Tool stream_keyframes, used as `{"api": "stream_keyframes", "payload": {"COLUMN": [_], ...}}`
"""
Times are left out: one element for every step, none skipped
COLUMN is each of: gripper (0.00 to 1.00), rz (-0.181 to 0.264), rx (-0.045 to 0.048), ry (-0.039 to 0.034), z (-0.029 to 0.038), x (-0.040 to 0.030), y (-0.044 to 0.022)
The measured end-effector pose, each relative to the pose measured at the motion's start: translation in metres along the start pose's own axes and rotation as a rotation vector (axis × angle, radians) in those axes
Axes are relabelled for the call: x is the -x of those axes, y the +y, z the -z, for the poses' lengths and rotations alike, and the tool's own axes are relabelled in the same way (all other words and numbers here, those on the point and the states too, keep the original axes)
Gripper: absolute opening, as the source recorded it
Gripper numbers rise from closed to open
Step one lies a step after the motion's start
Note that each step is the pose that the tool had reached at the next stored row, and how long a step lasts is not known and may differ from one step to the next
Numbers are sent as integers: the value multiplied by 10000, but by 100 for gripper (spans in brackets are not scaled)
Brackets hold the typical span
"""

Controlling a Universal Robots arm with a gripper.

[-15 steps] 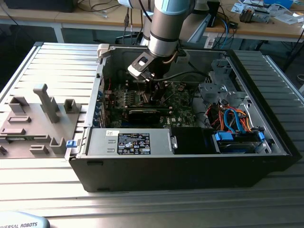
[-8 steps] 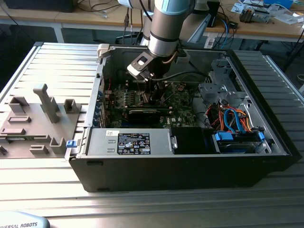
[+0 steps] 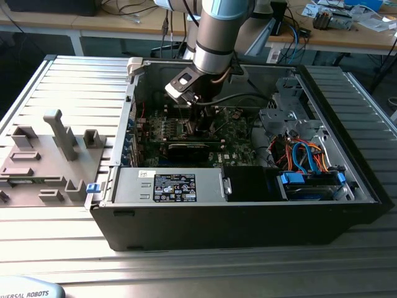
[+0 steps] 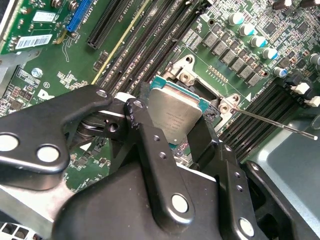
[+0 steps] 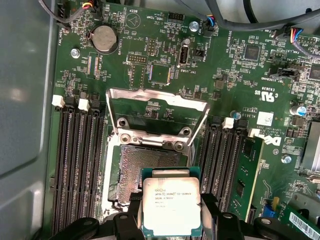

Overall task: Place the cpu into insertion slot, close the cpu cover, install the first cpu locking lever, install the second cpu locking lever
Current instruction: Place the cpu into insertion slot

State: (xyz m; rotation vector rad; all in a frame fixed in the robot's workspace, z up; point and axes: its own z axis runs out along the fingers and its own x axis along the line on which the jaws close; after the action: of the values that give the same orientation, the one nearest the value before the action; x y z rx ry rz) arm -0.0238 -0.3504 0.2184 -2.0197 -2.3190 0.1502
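One slatted metal bench (image 3: 62,81) carries an open black computer case (image 3: 248,217) lying on its side, with a grey fixture tray (image 3: 56,155) beside it at the exterior view's left. Reaching down into the case from above is the arm (image 3: 217,37), whose tool (image 3: 197,118) hangs over the green circuit board (image 5: 225,75). Rows of long black memory slots (image 5: 80,165) flank the socket area on both sides. The cpu cover (image 5: 150,97), a silver frame with a cut-out middle, stands swung up on its hinges, clear of the insertion slot (image 5: 145,170), whose dark pin field lies exposed within a silver rim. The tool (image 5: 171,212) is clamped on the cpu (image 5: 171,205): its two black fingers (image 4: 142,125) press on opposite edges of the chip, whose dull silver top faces the first wrist view. The cpu (image 4: 172,117) hangs above the board, tilted in the second wrist view, overlapping one edge of the insertion slot and not seated in it. A thin metal rod (image 4: 275,123) juts out from the socket's corner.
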Motion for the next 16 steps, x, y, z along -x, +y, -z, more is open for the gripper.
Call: {"api": "stream_keyframes", "payload": {"gripper": [55,55,55,55,55,55,55,55,55,55,55,55,55,55,55,55], "rz": [-211,-211,-211,-212,-213,-216,-225,-237,-250,-269,-289,-308,-333,-360,-376,-409], "rx": [-4,-4,-4,-4,-4,-3,-4,-4,-4,-4,-4,-5,-5,-6,-7,-8], "ry": [25,25,24,25,25,25,27,28,29,33,35,37,39,42,43,46], "z": [0,0,0,0,0,0,0,0,0,-1,-1,0,0,0,0,-1], "x": [0,0,0,0,0,0,0,0,0,0,0,0,0,-1,-1,-1], "y": [0,0,0,0,0,0,0,0,0,0,0,0,0,0,0,0]}}
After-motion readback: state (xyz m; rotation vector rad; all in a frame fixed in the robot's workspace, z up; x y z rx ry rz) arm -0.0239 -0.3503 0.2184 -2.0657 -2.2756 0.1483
